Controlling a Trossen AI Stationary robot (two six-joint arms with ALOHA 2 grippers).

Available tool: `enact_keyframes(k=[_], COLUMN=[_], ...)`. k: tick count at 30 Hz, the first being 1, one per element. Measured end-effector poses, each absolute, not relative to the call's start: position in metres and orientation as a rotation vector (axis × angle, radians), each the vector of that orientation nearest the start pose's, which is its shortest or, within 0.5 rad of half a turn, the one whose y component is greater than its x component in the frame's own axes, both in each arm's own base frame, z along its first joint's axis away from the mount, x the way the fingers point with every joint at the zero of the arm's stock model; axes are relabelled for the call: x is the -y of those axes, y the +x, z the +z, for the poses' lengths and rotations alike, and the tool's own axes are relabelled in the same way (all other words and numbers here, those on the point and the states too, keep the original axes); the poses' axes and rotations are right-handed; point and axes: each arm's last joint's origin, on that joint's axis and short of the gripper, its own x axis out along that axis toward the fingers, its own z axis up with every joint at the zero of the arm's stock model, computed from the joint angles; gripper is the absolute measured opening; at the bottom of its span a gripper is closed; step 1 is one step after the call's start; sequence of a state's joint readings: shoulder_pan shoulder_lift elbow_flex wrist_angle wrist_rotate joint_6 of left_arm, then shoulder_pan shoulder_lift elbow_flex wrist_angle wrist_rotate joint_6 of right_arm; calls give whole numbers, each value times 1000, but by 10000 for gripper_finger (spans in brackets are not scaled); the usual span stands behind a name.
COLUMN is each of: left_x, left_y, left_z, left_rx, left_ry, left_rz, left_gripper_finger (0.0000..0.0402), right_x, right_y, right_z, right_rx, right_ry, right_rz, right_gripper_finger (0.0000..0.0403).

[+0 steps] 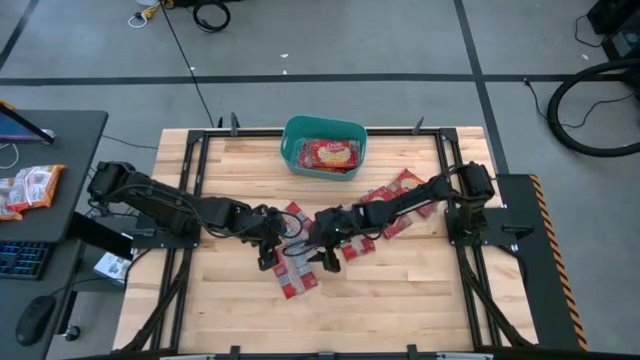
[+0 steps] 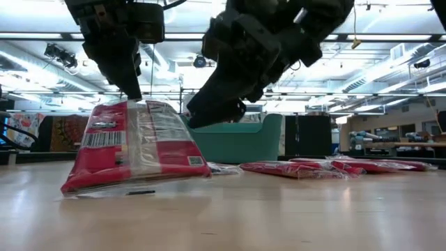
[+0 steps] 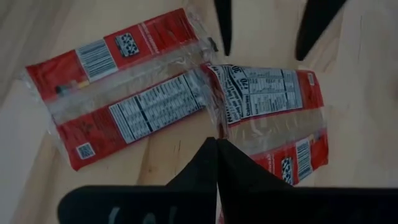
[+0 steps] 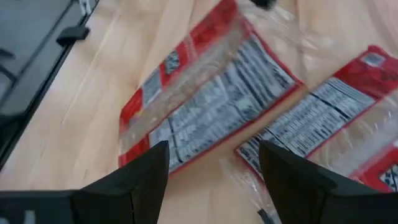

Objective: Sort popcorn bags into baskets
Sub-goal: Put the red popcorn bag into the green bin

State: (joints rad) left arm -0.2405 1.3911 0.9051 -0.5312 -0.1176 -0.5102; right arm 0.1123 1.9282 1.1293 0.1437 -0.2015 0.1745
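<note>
A teal basket at the table's far edge holds a squarish red popcorn bag, while narrow red popcorn bags lie scattered mid-table. The left hand, fingers pinched shut, lifts one bag by its edge. The right hand hovers open just beside it, over more bags.

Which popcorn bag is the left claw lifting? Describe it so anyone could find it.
Start at the teal basket at the table's far edge, then come toward the middle. The bag hangs from the shut left claw, one edge raised; its neighbours lie flat.
</note>
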Motion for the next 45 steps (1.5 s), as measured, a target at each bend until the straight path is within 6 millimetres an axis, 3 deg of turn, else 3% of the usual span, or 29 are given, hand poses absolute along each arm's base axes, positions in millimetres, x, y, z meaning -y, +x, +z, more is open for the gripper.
enact_keyframes(k=[7,13,18,26,30,34,39,45], left_x=[60,61,62,63,63,64,62,59], left_y=[263,264,264,265,265,265,260,246], left_z=[221,222,222,223,223,223,229,244], left_rx=[-977,-953,-946,-937,-936,-942,-934,-824], left_ry=[-278,-277,-271,-263,-278,-284,-274,-130], left_rz=[161,161,166,157,154,143,150,227], left_gripper_finger=[1,0,0,1,33,95,169,184], right_x=[-51,-54,-55,-56,-55,-53,-50,-40], right_y=[398,409,415,416,416,413,402,374], right_z=[146,120,114,117,118,123,142,188], right_rx=[-636,-597,-546,-514,-514,-548,-617,-714], right_ry=[269,329,342,299,283,266,165,0], right_rz=[263,275,290,301,311,330,265,55], right_gripper_finger=[252,251,236,122,57,24,26,28])
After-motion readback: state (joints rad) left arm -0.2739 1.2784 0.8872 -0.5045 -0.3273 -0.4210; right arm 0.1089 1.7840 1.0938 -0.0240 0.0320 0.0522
